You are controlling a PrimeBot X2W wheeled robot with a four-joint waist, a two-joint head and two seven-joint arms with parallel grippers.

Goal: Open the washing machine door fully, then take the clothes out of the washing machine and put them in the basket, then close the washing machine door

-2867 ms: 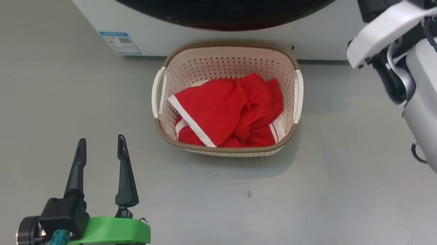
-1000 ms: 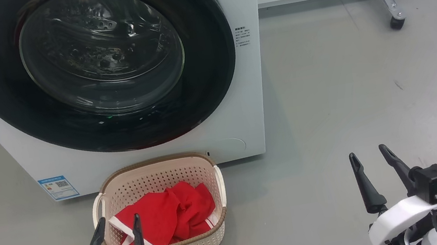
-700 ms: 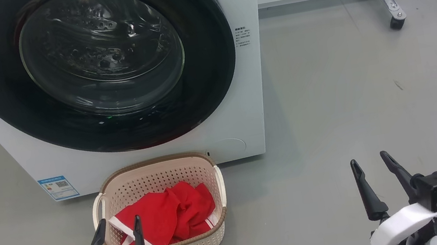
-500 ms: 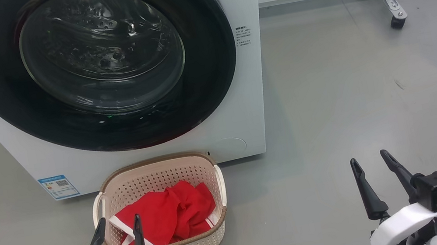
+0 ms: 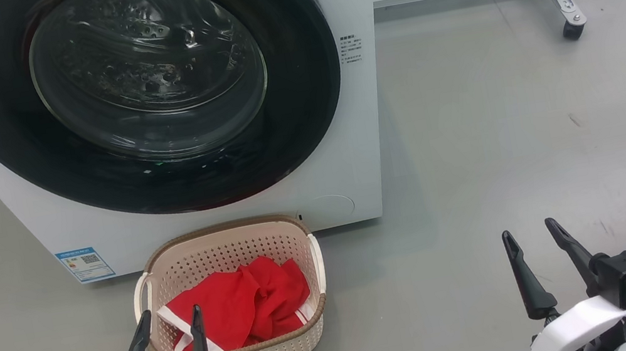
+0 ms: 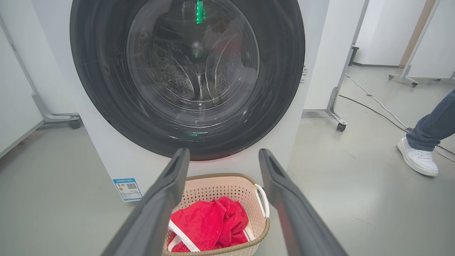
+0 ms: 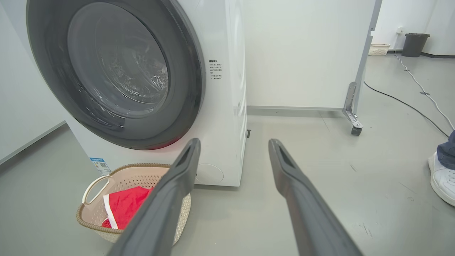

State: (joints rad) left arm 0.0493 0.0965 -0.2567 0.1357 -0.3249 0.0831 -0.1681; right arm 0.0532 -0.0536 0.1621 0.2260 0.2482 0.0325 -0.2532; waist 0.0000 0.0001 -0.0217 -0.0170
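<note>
Looks all but finished: washing machine door (image 5: 147,95) shut flush in the front of the white washing machine (image 5: 348,4), with no red behind its glass, only bare steel drum. Red clothes (image 5: 246,307) heaped in the cream basket (image 5: 220,229), down on the floor just in front of the machine, below the door and right of the blue label sticker (image 5: 85,264). Left tool (image 5: 171,312) low at near left, close to the basket's near-left corner, fingers apart and empty. Right tool (image 5: 528,228) at near right, well apart from basket and machine, likewise spread and holding nothing. Judging by the folds: soft, light, limp cloth, likely to sag and trail a white-trimmed hem if pinched at an edge, so best gathered at a thick bunch mid-heap. Basket probably light and fairly stiff, liable to slide on the smooth floor if nudged; side handles the place to grip. Door glossy and rigid; better pushed on the black rim than on the bulging window. A person's white shoe (image 6: 417,160) at far right.
</note>
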